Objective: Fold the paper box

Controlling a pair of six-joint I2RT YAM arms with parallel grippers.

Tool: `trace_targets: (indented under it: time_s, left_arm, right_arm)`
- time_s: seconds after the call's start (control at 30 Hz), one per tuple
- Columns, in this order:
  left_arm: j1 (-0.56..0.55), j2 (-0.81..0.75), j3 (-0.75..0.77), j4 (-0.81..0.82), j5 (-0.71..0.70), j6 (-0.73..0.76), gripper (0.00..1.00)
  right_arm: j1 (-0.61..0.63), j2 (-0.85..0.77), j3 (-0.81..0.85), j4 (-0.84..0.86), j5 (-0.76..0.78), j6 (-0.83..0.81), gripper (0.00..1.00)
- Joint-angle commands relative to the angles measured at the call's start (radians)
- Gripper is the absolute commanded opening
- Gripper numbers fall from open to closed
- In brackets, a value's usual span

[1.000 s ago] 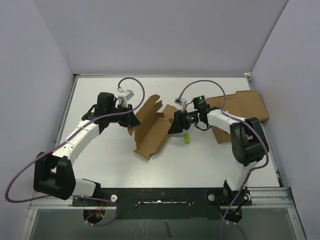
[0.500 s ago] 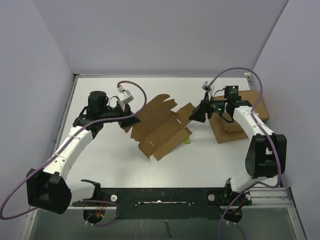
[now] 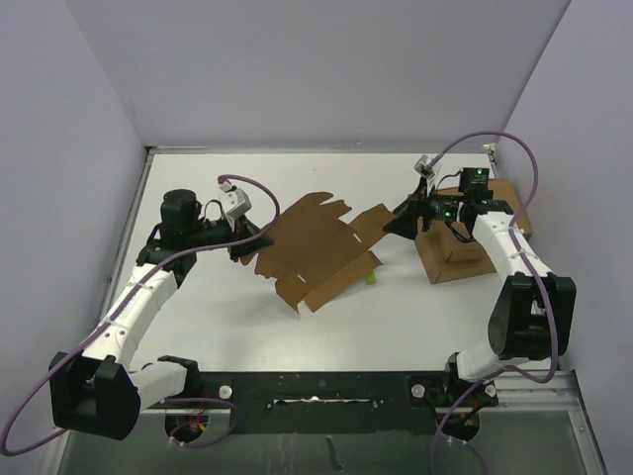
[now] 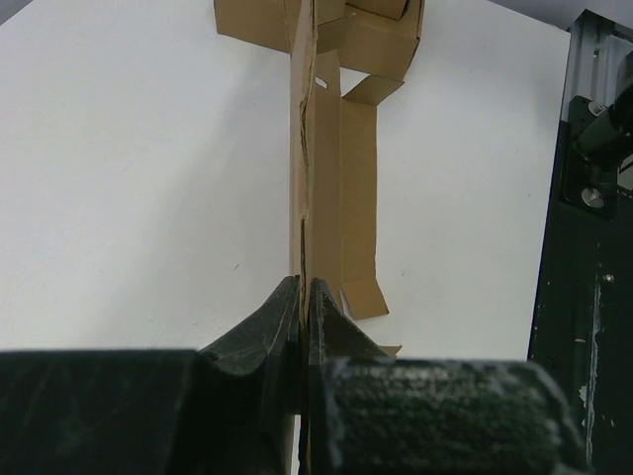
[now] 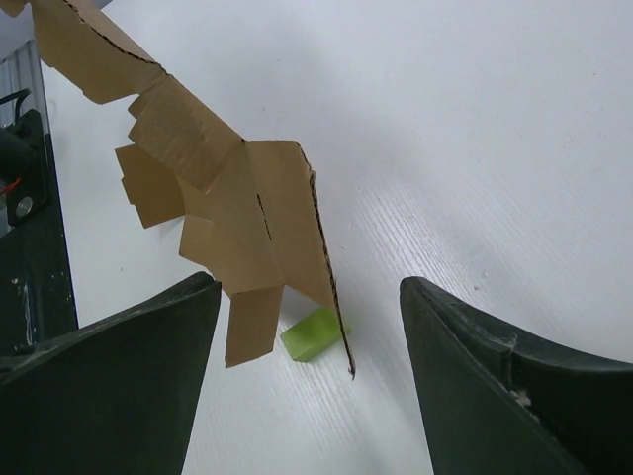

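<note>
1. The counter point(image 3: 396, 327) is white. The box point(image 3: 316, 247) is in the middle of it, opened out into a brown sheet with flaps and slits, its near corner pointing toward my bases.
2. A small green block point(image 3: 371, 278) lies on the counter just beside the box's right edge. From my right wrist the block point(image 5: 315, 333) shows below a hanging flap of the box point(image 5: 247, 198).
3. My left pincer point(image 3: 253, 241) is at the box's left edge. It is clenched on that edge, and the sheet point(image 4: 326, 178) runs edge-on out of the pincer point(image 4: 303, 292).
4. My right pincer point(image 3: 401, 223) is just off the box's far right flap. It is released, with nothing between its fingers point(image 5: 435, 336).
5. A squat box point(image 3: 453, 259) sits well right of the box, under my right arm.
</note>
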State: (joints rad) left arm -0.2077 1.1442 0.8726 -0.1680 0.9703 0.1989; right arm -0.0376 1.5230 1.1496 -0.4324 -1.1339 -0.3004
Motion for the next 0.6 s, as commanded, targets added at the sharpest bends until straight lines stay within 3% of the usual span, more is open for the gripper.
trace_targets:
  time_s: [0.0, 0.17, 0.43, 0.57]
  left_arm:
    - [0.005, -0.04, 0.005, 0.081, 0.07, 0.011, 0.0]
    - [0.008, -0.043, 0.003, 0.079, 0.08, 0.013, 0.0]
    - [0.009, -0.044, 0.037, 0.057, 0.048, -0.021, 0.0]
    - [0.008, -0.042, 0.116, -0.031, 0.017, -0.043, 0.0]
  right_arm:
    - [0.046, 0.012, 0.03, -0.016, 0.021, -0.067, 0.74]
    - [0.074, 0.02, 0.045, -0.016, 0.076, -0.077, 0.67]
    - [0.094, 0.01, 0.038, -0.004, 0.093, -0.076, 0.13]
    - [0.138, 0.004, 0.005, 0.07, 0.12, -0.017, 0.0]
